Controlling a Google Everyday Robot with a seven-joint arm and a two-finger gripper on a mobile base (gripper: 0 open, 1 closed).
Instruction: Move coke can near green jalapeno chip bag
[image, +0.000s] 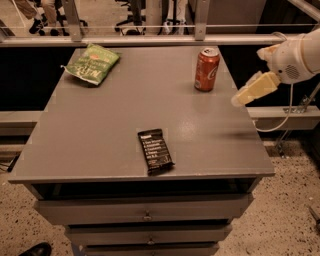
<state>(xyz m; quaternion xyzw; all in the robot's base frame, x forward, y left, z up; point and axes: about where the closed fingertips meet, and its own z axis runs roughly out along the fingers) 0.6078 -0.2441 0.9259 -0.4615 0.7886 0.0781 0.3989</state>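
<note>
The coke can (206, 69) stands upright near the far right edge of the grey table (100, 140). The green jalapeno chip bag (92, 63) lies flat at the far left corner. My gripper (240, 99) reaches in from the right on a white arm, just over the table's right edge. It is to the right of the can, a little nearer to me, and apart from it. It holds nothing that I can see.
A black snack bar wrapper (155, 150) lies near the front middle of the table. Drawers (145, 215) sit under the tabletop. A rail (150, 40) and posts run behind the table. A cable (280, 120) hangs at the right.
</note>
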